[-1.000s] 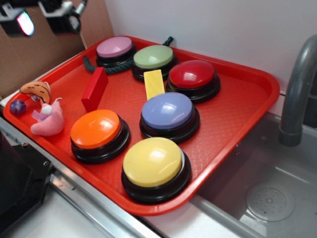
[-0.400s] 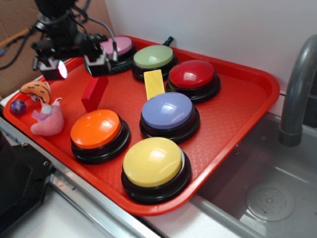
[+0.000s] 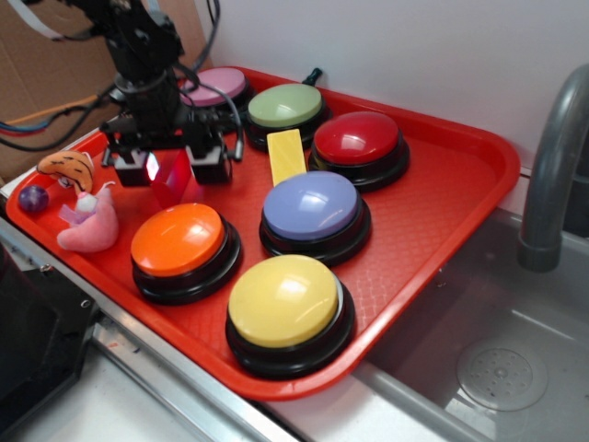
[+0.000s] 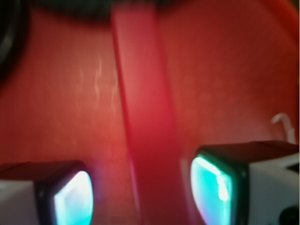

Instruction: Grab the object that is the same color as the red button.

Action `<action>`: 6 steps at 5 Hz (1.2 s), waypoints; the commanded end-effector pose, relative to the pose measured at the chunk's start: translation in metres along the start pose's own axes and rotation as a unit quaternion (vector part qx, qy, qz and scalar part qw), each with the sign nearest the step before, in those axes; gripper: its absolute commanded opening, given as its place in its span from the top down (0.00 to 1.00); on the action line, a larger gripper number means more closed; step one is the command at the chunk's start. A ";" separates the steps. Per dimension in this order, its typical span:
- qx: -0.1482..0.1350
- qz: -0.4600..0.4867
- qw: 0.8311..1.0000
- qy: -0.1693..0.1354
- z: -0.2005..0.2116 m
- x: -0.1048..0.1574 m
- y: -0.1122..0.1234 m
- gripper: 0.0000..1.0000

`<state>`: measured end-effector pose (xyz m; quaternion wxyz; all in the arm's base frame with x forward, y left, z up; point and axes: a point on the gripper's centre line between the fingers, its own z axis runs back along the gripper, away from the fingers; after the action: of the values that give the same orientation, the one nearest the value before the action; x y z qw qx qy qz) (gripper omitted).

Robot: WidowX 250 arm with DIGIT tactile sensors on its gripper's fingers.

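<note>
The small red block (image 3: 171, 180) stands on edge on the red tray (image 3: 442, 212), left of centre. My gripper (image 3: 172, 168) has come down over it and is open, one finger on each side. In the wrist view the block (image 4: 143, 108) runs up between the glowing pads (image 4: 72, 199), with a gap on the left and the right pad close; I cannot tell if that pad touches. My gripper (image 4: 143, 194) straddles its near end. The red button (image 3: 357, 138), a dark-red dome on a black base, sits at the tray's back right, well apart.
On the tray: a pink button (image 3: 216, 85), a green button (image 3: 285, 105), a yellow block (image 3: 286, 155), purple (image 3: 311, 205), orange (image 3: 178, 239) and yellow (image 3: 283, 300) buttons. Small plush toys (image 3: 87, 226) lie at the left. A grey faucet (image 3: 552, 166) and sink are at the right.
My gripper has come from the upper left, moved right and down, and now straddles the red block. The block and the buttons have not moved.
</note>
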<state>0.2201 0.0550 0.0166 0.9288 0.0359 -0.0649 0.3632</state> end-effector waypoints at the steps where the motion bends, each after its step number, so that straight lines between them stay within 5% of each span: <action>1: -0.018 -0.001 1.000 -0.026 0.010 0.008 0.012 1.00; 3: -0.004 -0.075 0.997 -0.023 0.049 0.016 0.017 1.00; 4: -0.023 -0.180 0.983 -0.001 0.086 0.020 0.015 1.00; 6: -0.061 -0.321 0.945 -0.006 0.135 0.007 -0.019 1.00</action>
<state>0.2198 0.0224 0.1323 0.9981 -0.0021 -0.0439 0.0424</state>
